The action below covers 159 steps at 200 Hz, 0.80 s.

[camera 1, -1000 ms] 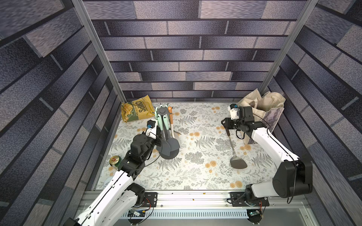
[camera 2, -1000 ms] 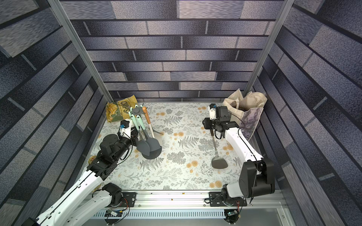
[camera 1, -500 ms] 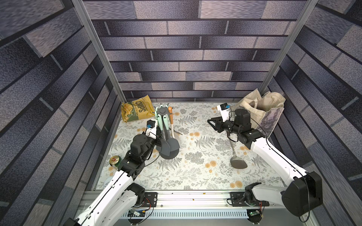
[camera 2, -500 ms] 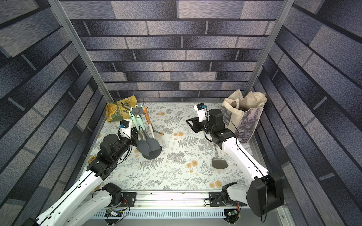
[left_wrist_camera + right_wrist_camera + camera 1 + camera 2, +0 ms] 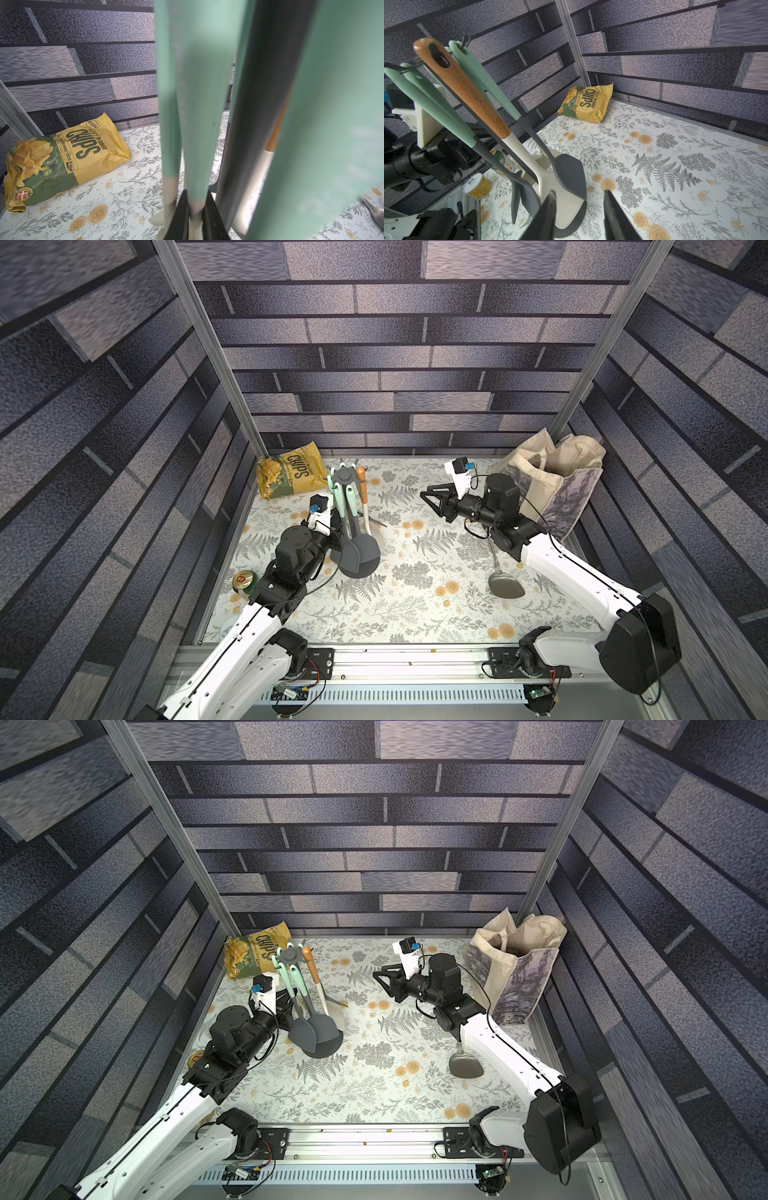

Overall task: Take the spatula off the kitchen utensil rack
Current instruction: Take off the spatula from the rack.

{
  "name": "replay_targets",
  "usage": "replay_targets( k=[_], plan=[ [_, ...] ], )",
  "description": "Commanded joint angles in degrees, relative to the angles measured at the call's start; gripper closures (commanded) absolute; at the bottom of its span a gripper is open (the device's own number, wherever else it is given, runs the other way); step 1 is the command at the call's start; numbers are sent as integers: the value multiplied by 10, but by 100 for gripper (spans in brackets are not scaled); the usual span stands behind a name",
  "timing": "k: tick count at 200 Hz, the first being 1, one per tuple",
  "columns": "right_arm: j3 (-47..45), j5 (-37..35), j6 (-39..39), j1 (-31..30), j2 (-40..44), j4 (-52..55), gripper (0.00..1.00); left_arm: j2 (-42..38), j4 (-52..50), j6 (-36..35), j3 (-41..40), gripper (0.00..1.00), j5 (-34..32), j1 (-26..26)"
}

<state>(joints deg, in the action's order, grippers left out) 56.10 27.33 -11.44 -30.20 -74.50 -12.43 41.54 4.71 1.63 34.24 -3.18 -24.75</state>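
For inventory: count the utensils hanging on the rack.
6, all hung on the kitchen utensil rack: a mint-handled utensil between the left jaws, four more mint-handled utensils close by, a wooden-handled spatula toward the right arm. Others may be hidden.

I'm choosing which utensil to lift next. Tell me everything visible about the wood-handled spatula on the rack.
The brown wood-handled spatula has a cream neck and a flat cream blade. It hangs by its slotted handle end from a hook of the dark grey utensil rack, blade down near the round base, beside mint-handled utensils.
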Motion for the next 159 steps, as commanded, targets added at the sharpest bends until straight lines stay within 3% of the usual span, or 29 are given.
replay_targets(
  k=[1, 159],
  plan=[
    [10, 11, -12, -12, -15, -45, 61, -21, 42, 14, 3, 90, -3, -2],
    [67, 8, -22, -136, -61, -112, 57, -17, 41, 10, -12, 90, -7, -2]
  ],
)
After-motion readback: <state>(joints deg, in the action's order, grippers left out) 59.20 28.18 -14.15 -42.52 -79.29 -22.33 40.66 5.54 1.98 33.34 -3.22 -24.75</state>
